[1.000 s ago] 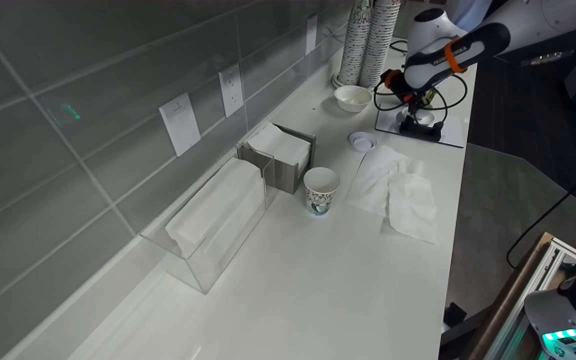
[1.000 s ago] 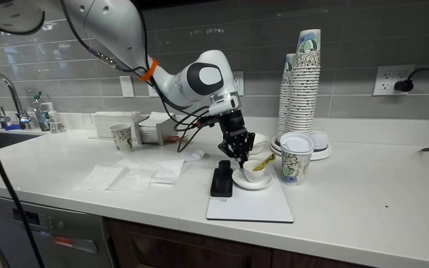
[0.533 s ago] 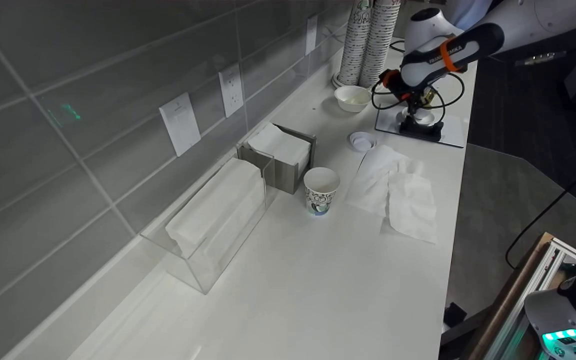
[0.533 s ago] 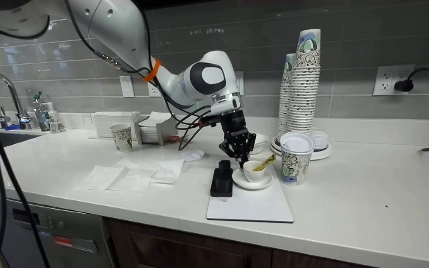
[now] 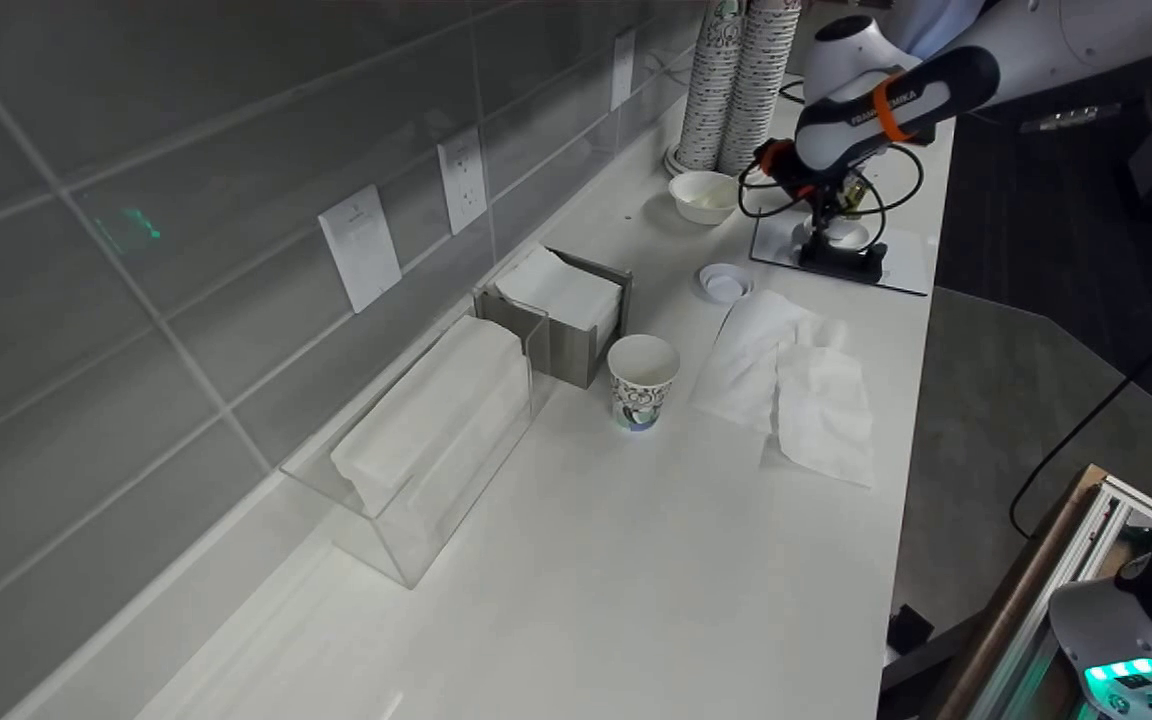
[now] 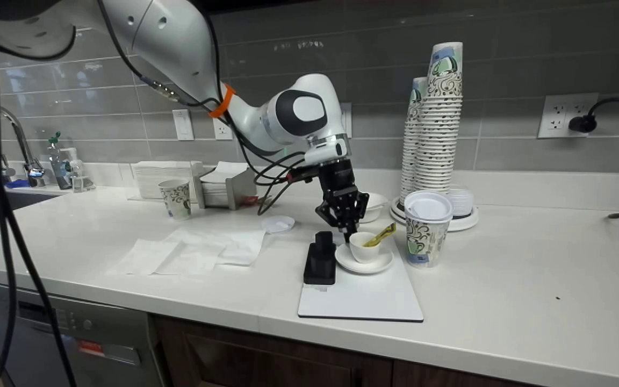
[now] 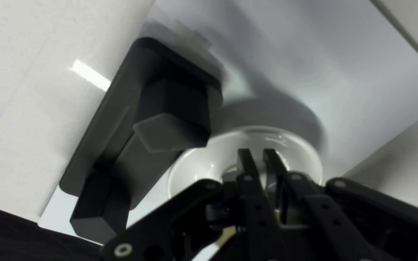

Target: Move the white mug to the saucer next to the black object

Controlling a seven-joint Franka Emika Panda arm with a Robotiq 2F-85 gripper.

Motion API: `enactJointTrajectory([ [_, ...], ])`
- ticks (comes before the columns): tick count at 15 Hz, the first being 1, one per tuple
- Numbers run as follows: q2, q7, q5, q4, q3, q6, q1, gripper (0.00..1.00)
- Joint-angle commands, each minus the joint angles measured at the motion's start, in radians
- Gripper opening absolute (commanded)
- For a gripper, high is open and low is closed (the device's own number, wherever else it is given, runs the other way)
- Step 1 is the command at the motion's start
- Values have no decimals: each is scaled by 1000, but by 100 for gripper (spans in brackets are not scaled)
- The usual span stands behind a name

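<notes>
The white mug [image 6: 361,253], with a yellow packet [image 6: 382,235] in it, is upright at the saucer [image 6: 382,265], over its middle; it also shows in an exterior view [image 5: 846,234]. The black object [image 6: 320,263] stands left of the saucer on a white board. My gripper [image 6: 348,237] is at the mug's back left side. In the wrist view my gripper's fingertips [image 7: 259,155] are close together over the saucer [image 7: 191,168], with a pale sliver between them; they appear shut on the mug's handle side. The mug is mostly hidden there. The black object [image 7: 172,108] is just left.
The white board [image 6: 366,301] lies under these things. A lidded paper cup [image 6: 426,248] stands to the right, a cup stack [image 6: 438,145] and white bowl [image 6: 372,210] behind. Napkins [image 6: 191,251], a lid [image 6: 278,224] and a teal-patterned cup [image 6: 176,201] are left.
The mug and my gripper have shifted slightly left in an exterior view, the mug also a little lower at first. The arm's upper links have moved slightly.
</notes>
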Motion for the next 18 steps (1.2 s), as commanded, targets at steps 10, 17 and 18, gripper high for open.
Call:
enactJointTrajectory([
  [10,-17,-37,47,37,28,-20,-6,77],
  [17,-182,-373,179,-57,120,-121,-24,100],
  [18,-213,-427,184,-80,127,-126,-22,100],
])
